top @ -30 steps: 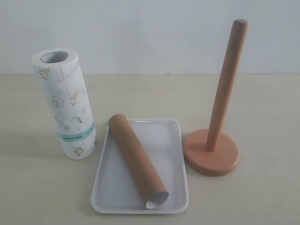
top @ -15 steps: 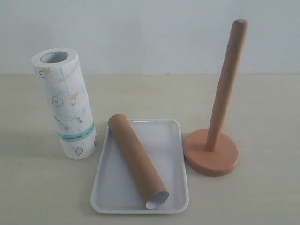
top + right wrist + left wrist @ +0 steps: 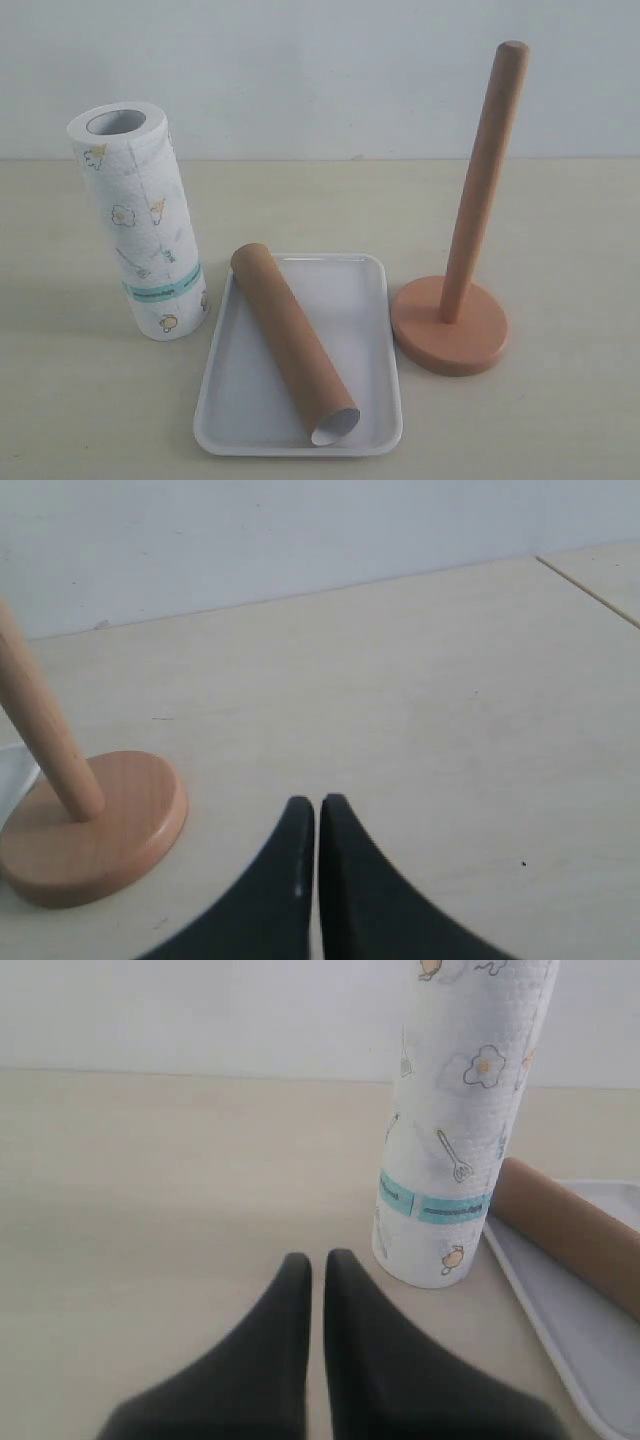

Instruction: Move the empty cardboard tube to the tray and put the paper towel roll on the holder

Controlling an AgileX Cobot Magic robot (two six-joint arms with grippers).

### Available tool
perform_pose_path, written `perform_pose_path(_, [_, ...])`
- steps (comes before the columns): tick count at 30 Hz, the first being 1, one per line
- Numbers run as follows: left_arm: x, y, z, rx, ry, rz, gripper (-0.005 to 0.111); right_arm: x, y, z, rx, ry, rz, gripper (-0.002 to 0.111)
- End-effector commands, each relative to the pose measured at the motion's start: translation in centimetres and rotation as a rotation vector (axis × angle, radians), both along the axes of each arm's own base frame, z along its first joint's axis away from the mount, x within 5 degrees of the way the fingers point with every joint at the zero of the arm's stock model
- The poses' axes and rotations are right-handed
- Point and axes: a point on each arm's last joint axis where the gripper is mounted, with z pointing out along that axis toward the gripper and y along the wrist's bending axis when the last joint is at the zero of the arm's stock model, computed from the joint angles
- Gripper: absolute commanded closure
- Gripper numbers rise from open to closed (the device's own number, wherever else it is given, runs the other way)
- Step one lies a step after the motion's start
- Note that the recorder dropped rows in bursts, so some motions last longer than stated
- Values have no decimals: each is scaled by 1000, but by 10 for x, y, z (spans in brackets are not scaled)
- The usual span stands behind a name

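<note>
Beige tabletop (image 3: 560, 250): tray (image 3: 352, 300) holds cardboard tube (image 3: 293, 343); both end effectors (image 3: 317, 1257) (image 3: 317, 800) closed, empty.

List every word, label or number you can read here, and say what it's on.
Teal band on the paper towel roll: dark print, too blurred to read.
The cardboard tube, tray and holder: no writing visible.

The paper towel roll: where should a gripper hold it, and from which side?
Probably grip the paper towel roll mid-height, level, from the exterior view's left: it stands upright, its core must stay free, and the tray lies close on the right.
</note>
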Motion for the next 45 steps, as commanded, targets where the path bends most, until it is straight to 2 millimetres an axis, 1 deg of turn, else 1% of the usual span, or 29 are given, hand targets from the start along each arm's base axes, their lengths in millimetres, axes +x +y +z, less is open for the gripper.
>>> perform_pose_path(1, [0,0,0,-7,-6,-3,102,0,0,1,-3,-7,-6,107])
perform_pose_path(15, [0,0,-1,-1,-2,-3,102,0,0,1,-3,-7,-6,107])
perform_pose_path(19, [0,-1,1,-49,-15,-5,102,0,0,1,-3,-7,-6,107])
perform_pose_path(21, [-2,-2,20,-89,-69,-10,102,0,0,1,-3,-7,-6,107])
perform_pose_path(22, [-4,-3,34,-125,-107,-16,102,0,0,1,-3,-7,-6,107])
perform_pose_path(23, [-7,-4,49,-169,-151,-24,102,0,0,1,-3,-7,-6,107])
perform_pose_path(24, [-14,-5,75,-239,-228,-42,102,0,0,1,-1,-7,-6,107])
perform_pose_path(25, [-17,-5,86,-255,-263,-47,102,0,0,1,-1,-7,-6,107])
perform_pose_path(26, [-23,-4,102,-261,-322,-50,102,0,0,1,-1,-7,-6,107])
perform_pose_path(28, [-28,-2,118,-270,-411,-44,102,0,0,1,-1,-7,-6,107])
perform_pose_path(36, [-39,9,147,-316,-747,23,102,0,0,1,-1,-7,-6,107])
perform_pose_path(38, [-47,14,158,-333,-911,58,102,0,0,1,-1,-7,-6,107])
perform_pose_path(39, [-57,19,168,-354,-1067,90,102,0,0,1,-1,-7,-6,107])
perform_pose_path(40, [-64,22,175,-367,-1158,106,102,0,0,1,-1,-7,-6,107])
perform_pose_path(41, [-68,24,187,-365,-1242,124,102,0,0,1,-1,-7,-6,107])
perform_pose_path(43, [-64,22,203,-340,-1236,118,102,0,0,1,2,-7,-7,107])
perform_pose_path(45, [-53,17,220,-258,-1200,99,102,0,0,1,2,-7,-7,107])
